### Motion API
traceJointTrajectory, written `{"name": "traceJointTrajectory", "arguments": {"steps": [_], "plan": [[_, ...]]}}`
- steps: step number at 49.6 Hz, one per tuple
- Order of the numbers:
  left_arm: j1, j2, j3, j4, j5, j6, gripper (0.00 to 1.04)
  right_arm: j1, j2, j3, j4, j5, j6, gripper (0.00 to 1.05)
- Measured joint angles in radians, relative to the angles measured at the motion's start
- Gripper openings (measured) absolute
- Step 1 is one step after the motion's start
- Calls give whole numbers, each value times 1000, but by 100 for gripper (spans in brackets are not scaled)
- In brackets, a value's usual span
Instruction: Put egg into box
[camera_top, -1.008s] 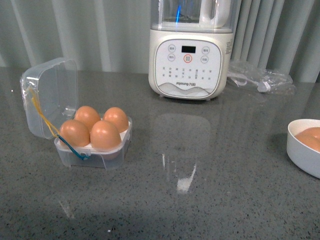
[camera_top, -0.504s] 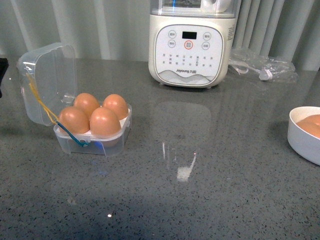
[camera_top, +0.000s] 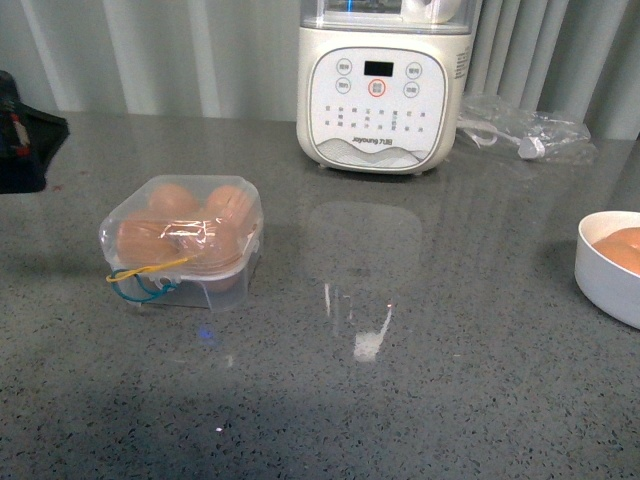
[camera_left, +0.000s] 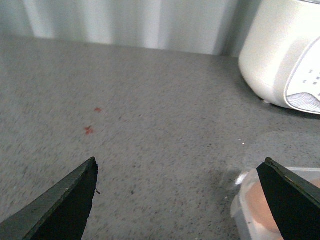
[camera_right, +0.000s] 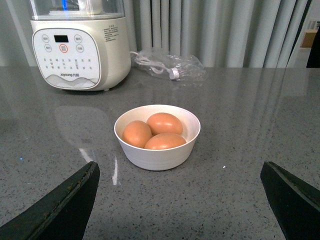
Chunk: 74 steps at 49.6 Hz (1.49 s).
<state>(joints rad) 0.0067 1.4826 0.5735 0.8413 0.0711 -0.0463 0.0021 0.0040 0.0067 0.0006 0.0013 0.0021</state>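
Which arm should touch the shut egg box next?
Left, probably. The left gripper is open right beside the box. The right gripper faces the bowl, far across the table.

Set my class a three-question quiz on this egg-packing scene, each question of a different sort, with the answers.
1. True or false: the box is shut.
2. How many eggs lie in the bowl?
3. The left gripper's fingers are: A) wide apart, holding nothing; B) shut on an egg; C) shut on the box.

Key: 1 true; 2 three; 3 A.
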Motion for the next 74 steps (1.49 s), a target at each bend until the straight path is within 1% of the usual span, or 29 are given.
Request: {"name": "traceJointTrajectory", "arguments": {"steps": [5, 9, 13, 23, 25, 28, 29, 32, 33, 36, 44, 46, 50, 51, 54, 58, 64, 74], "plan": [[60, -40, 4, -81, 11, -103, 98, 0, 0, 0, 0, 0, 0, 98], [134, -107, -4, -155, 32, -199, 98, 0, 0, 0, 0, 0, 0, 98], [177, -187, -33, -241, 23, -224, 98, 0, 0, 0, 0, 0, 0, 98], [183, -217, -41, -253, 31, -238, 98, 0, 0, 0, 0, 0, 0, 98], [182, -212, -45, -244, 45, -232, 97, 0, 0, 0, 0, 1, 0, 98], [181, -209, -83, -137, 92, -160, 89, 0, 0, 0, 0, 0, 0, 98], [180, -211, -93, -114, 92, -145, 87, 0, 0, 0, 0, 0, 0, 98], [170, -233, -151, -28, 90, -72, 76, 0, 0, 0, 0, 0, 0, 98], [167, -238, -160, -21, 88, -58, 75, 0, 0, 0, 0, 0, 0, 98], [153, -276, -209, -5, 79, -18, 64, 0, 0, 0, 0, -1, 0, 98], [106, -397, -335, -3, 39, 27, 28, 0, 0, 0, 0, 0, 0, 98], [101, -416, -350, -6, 34, 28, 23, 0, 0, 0, 0, 0, 0, 98], [89, -466, -385, -19, 16, 31, 9, 0, 0, 0, 0, 0, 0, 98], [85, -485, -397, -26, 13, 31, 3, 0, 0, 0, 0, 0, 0, 98], [74, -528, -423, -44, 6, 37, 4, 0, 0, 0, 0, 0, 0, 98], [27, -573, -446, -68, -59, 38, 4, 0, 0, 0, 0, 0, 0, 98], [-2, -637, -475, -104, -68, 39, 4, 0, 0, 0, 0, 0, 0, 98], [-4, -737, -507, -169, -70, 39, 4, 0, 0, 0, 0, 0, 0, 98]]}}
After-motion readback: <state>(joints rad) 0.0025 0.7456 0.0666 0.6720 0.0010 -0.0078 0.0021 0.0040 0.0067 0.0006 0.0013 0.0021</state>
